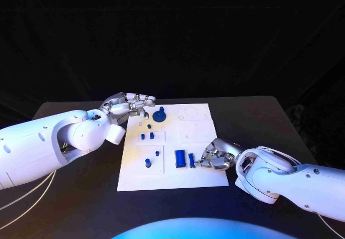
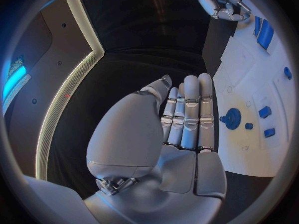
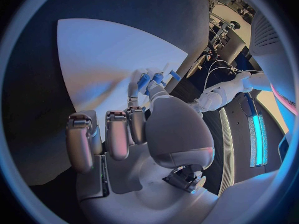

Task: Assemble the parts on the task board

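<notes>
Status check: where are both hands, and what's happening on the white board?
Left hand open at white task board far-left corner, beside blue gear. Right hand fingers on narrow blue bar. Nothing in the way.

- Two arms are formed of smooth, rounded white shells.
- Thin pale cables are seen trailing beneath the left arm [image 1: 43, 144].
- The left hand [image 1: 129, 105] and right hand [image 1: 218, 154] are built of silver segmented fingers, with darker metal at the joints.
</notes>
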{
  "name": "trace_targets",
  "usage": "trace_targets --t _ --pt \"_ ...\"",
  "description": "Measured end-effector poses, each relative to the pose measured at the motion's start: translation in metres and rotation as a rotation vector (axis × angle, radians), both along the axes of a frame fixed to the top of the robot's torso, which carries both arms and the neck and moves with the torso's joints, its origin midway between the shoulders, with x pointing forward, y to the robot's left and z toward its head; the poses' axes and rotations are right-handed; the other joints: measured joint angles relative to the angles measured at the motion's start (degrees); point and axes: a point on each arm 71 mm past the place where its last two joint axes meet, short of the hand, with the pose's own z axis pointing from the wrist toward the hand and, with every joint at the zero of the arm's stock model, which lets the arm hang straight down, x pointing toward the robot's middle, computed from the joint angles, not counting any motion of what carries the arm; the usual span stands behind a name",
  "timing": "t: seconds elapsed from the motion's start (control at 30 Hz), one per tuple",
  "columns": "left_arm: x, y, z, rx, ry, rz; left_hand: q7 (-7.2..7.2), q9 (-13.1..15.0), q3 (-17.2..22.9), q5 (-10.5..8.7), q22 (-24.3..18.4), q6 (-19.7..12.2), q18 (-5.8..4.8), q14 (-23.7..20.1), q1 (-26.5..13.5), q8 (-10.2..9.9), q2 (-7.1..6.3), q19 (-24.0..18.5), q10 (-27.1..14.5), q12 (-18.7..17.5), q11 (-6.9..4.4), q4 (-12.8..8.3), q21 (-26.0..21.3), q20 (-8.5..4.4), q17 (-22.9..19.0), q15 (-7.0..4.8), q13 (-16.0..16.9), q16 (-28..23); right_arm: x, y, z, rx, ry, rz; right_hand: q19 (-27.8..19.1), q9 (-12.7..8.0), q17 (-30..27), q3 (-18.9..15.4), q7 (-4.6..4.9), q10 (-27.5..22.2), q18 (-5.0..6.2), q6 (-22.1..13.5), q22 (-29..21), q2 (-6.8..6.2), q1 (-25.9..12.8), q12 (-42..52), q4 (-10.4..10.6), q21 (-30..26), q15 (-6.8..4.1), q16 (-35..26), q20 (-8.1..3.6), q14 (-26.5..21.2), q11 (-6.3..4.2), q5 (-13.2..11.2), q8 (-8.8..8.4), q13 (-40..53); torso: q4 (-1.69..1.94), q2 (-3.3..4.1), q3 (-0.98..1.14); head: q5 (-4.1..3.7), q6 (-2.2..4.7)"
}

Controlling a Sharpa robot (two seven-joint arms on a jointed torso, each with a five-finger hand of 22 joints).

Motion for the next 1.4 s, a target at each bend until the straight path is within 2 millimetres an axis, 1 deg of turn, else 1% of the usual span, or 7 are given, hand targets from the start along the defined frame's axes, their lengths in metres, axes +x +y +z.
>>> trace_targets --t 0.47,0.83,1.13,1.23,1.27,1.33,1.4 --pt "0.000 0.000 0.000 0.000 0.000 -0.001 0.00 0.00 0.00 0.00 0.00 0.00 0.00 0.00 0.00 0.00 0.00 0.00 0.00 0.00 0.00 0.00 0.00 0.00 0.00 0.00 -0.01 0.00 0.005 0.010 -0.008 -0.014 0.016 0.018 0.00 0.00 -0.01 -0.39 0.00 0.00 0.00 0.00 -0.01 0.37 1.17 0.00 -0.39 0.00 0.00 0.00 0.00 0.00 0.00 0.00 0.00 0.11 0.08 0.05 -0.01 0.13 -0.07" --pt "0.000 0.000 0.000 0.000 0.000 -0.001 0.00 0.00 0.00 0.00 0.01 0.00 0.00 0.00 0.00 0.00 0.00 0.00 0.00 0.00 0.00 0.00 0.00 0.00 0.01 0.00 -0.01 0.00 0.007 0.009 -0.012 -0.039 0.020 0.018 0.00 -0.06 -0.01 -0.62 0.00 0.00 0.00 0.00 -0.01 0.51 1.75 0.15 -0.62 0.00 0.00 0.00 0.00 0.00 0.00 -0.22 0.00 0.10 0.03 0.02 -0.01 0.07 -0.20" --pt "0.000 0.000 0.000 0.000 0.001 -0.001 0.00 0.01 0.00 0.00 0.01 0.00 0.00 0.00 0.00 0.00 0.00 0.00 0.00 0.00 0.00 0.00 0.00 0.00 0.01 0.00 -0.02 0.00 0.004 0.009 -0.004 -0.011 -0.002 0.023 0.00 -0.18 -0.02 -0.84 0.00 0.00 0.00 0.00 -0.02 0.51 1.74 -0.47 -0.60 -0.29 0.00 -0.23 0.00 0.00 0.01 -0.22 0.00 0.20 -0.01 -0.08 0.01 -0.01 0.10" --pt "0.000 0.000 -0.001 0.001 0.002 0.000 0.12 0.01 0.00 0.00 -0.01 -0.12 0.00 0.00 0.00 0.13 0.00 0.00 0.00 0.00 0.00 0.00 0.00 0.00 -0.03 0.00 -0.01 0.00 0.007 0.007 0.004 0.018 -0.016 0.021 0.00 -0.48 -0.02 -1.34 0.54 -0.41 0.00 -0.82 -0.02 0.48 1.76 -2.38 -0.55 -1.70 0.00 -0.94 0.00 0.00 0.40 -0.22 -0.43 0.32 -0.01 -0.15 -0.05 -0.10 0.27" --pt "0.000 0.000 -0.002 0.002 0.003 0.000 0.21 -0.01 0.00 0.00 -0.04 -0.21 0.00 0.00 0.00 0.25 0.00 0.00 0.00 0.00 0.00 0.00 -0.03 0.00 -0.11 0.00 0.01 0.00 0.010 0.006 0.007 0.036 -0.019 0.019 0.00 -0.71 -0.02 -1.51 0.81 -1.24 0.00 -1.69 -0.02 0.15 2.10 -4.03 -0.72 -3.38 0.01 -1.74 0.00 0.00 0.71 -0.03 -0.97 0.32 -0.01 -0.19 -0.08 -0.16 0.39" --pt "0.000 0.001 -0.004 0.005 0.007 0.001 0.21 -0.08 -0.29 0.00 -0.15 -0.21 0.00 -0.39 0.00 0.25 0.00 0.00 -0.19 0.01 0.19 0.29 -0.35 0.00 -0.18 0.14 0.03 0.00 0.018 0.002 0.015 0.087 -0.022 0.010 0.00 -1.24 -0.55 -2.03 1.60 -4.38 1.38 -3.28 -0.02 0.06 2.71 -9.82 -0.92 -8.42 0.46 -4.47 0.00 -0.01 1.29 0.55 -2.09 0.22 -0.01 -0.31 -0.16 -0.25 0.58" --pt "0.000 0.001 -0.006 0.006 0.009 0.006 0.32 -0.16 -0.91 0.00 -0.51 -0.32 0.00 -1.75 -0.17 0.25 0.17 -0.26 -0.32 0.51 0.10 0.56 -1.18 0.26 -0.68 0.23 0.04 -0.36 0.027 -0.003 0.022 0.145 -0.019 -0.005 -1.56 -1.88 -4.74 -2.58 2.69 -8.66 2.86 -4.76 -0.02 0.55 4.51 -17.42 -1.48 -15.18 1.33 -8.47 0.96 0.01 2.19 1.08 -3.36 -4.18 -0.01 -0.57 -0.34 -0.34 0.84"
